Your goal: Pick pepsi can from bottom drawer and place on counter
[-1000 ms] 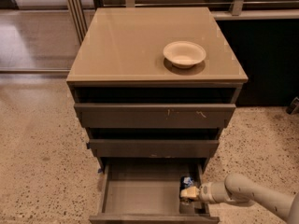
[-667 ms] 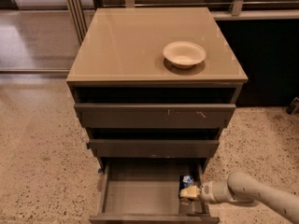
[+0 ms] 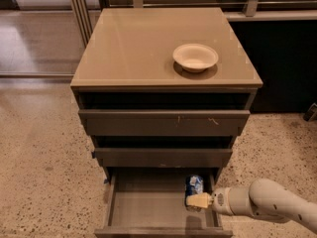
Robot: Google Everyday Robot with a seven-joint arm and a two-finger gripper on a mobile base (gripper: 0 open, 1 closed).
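The pepsi can (image 3: 194,184), blue with white markings, is held in my gripper above the floor of the open bottom drawer (image 3: 148,207), near its right wall and towards the back. My gripper (image 3: 198,201) reaches in from the right on a cream arm and sits right at the can's near end, holding it. The counter (image 3: 138,48) is the tan glossy top of the cabinet, above the drawers.
A cream paper bowl (image 3: 195,57) stands on the right half of the counter. The two upper drawers (image 3: 163,123) show their fronts, slightly pulled out above the bottom drawer. Speckled terrazzo floor (image 3: 44,157) surrounds the cabinet. A dark panel stands at the right.
My gripper has shifted slightly left and upwards, with the can. The drawers and bowl have not visibly moved.
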